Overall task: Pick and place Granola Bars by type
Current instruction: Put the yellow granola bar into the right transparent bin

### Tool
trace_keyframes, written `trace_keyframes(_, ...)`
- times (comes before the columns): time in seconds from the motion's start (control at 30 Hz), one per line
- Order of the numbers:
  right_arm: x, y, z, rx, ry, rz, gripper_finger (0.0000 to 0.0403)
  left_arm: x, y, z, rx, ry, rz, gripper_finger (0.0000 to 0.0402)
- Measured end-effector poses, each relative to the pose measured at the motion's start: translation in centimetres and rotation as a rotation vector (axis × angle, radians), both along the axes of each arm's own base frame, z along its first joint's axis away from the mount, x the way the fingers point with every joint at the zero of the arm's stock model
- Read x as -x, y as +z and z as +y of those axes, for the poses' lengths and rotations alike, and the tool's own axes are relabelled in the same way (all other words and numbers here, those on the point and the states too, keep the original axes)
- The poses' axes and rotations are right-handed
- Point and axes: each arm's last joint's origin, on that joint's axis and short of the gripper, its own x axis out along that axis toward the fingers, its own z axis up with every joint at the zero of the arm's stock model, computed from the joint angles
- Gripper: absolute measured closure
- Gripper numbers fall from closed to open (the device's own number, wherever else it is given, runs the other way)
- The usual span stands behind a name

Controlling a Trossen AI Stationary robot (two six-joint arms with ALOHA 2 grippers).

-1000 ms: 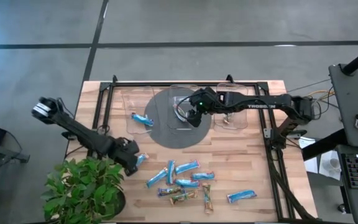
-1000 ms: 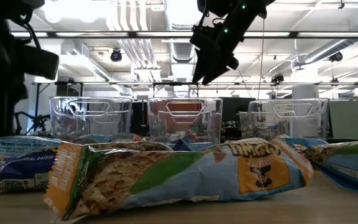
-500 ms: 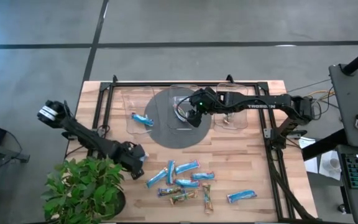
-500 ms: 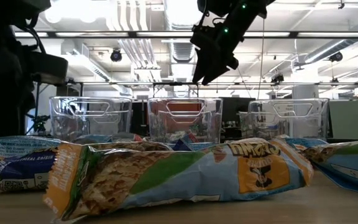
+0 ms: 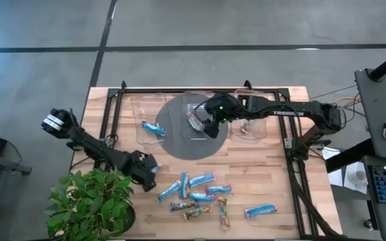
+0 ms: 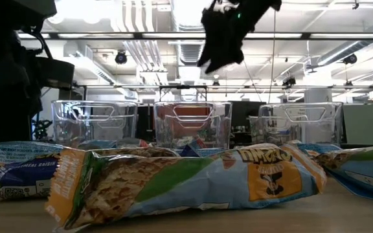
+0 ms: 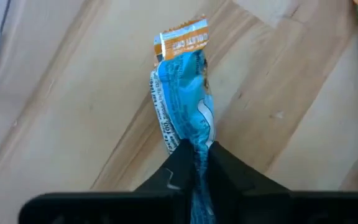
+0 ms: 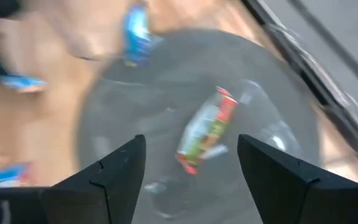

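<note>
Several Granola Bars (image 5: 196, 191), blue and multicoloured, lie loose near the table's front edge. My left gripper (image 5: 149, 167) is low over the table's left side, shut on a blue bar (image 7: 182, 106). My right gripper (image 5: 208, 126) hangs open above the middle clear bin (image 5: 196, 110), touching nothing. A green-and-red bar (image 8: 207, 130) lies on that bin's floor. Another blue bar (image 5: 153, 128) lies in the left bin (image 5: 146, 110). My left gripper pinches the blue bar's near end (image 7: 196, 146) between its two fingers, which lie along the bar. The rest of the wrapper reaches away from the fingers over the wooden table, its orange-striped far end (image 7: 182, 38) farthest off. Whether that end is lifted I cannot tell.
Three clear bins (image 6: 193, 123) stand in a row at the far side, partly on a dark round mat (image 5: 179, 144). A black rail frame (image 5: 109, 114) borders the table. A leafy plant (image 5: 89, 201) sits at the near left corner, close to my left arm.
My left gripper has shifted a little toward the table's far right, onto the blue bar at the table's left side. My right gripper has risen somewhat above the middle bin, staying open.
</note>
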Motion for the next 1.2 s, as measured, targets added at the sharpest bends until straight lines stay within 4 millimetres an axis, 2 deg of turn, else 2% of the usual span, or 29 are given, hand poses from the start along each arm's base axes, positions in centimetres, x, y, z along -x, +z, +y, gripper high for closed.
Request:
trace_keyframes(0.1, 0.2, 1.4, 0.4, -0.029, 0.133, -0.052, 0.0159, -0.1, 2.7, -0.1, 0.051, -0.042, -0.099, 0.0389)
trace_keyframes(0.27, 0.0, 1.6, 1.2, 0.034, 0.387, -0.061, 0.0162, 0.6, 7.1, 1.0, 0.045, -0.14, -0.23, 0.0391)
trace_keyframes(0.37, -0.5, 1.4, 1.8, 0.082, 0.456, -0.064, 0.0168, 0.4, 9.4, 2.4, -0.05, -0.194, -0.34, 0.0391)
trace_keyframes(0.47, -1.4, 1.1, 2.4, 0.117, 0.493, -0.1, 0.0171, -0.8, 10.7, 4.4, -0.165, -0.241, -0.423, 0.0391)
trace_keyframes(0.63, -2.6, 0.7, 3.6, 0.252, 0.62, -0.132, 0.0172, -3.1, 11.9, 8.3, -0.122, -0.238, -0.552, 0.0392)
trace_keyframes(0.77, -2.7, 0.7, 4.2, 0.268, 0.644, -0.13, 0.0172, -3.9, 12.9, 10.4, -0.034, -0.238, -0.657, 0.0392)
trace_keyframes(0.93, -2.7, 0.8, 4.4, 0.278, 0.652, -0.14, 0.0172, -4.7, 13.8, 10.8, -0.036, -0.303, -0.78, 0.0392)
trace_keyframes(1.2, -2.8, 0.8, 4.5, 0.261, 0.638, -0.152, 0.0174, -6.4, 12.8, 10.8, -0.029, -0.316, -0.793, 0.0392)
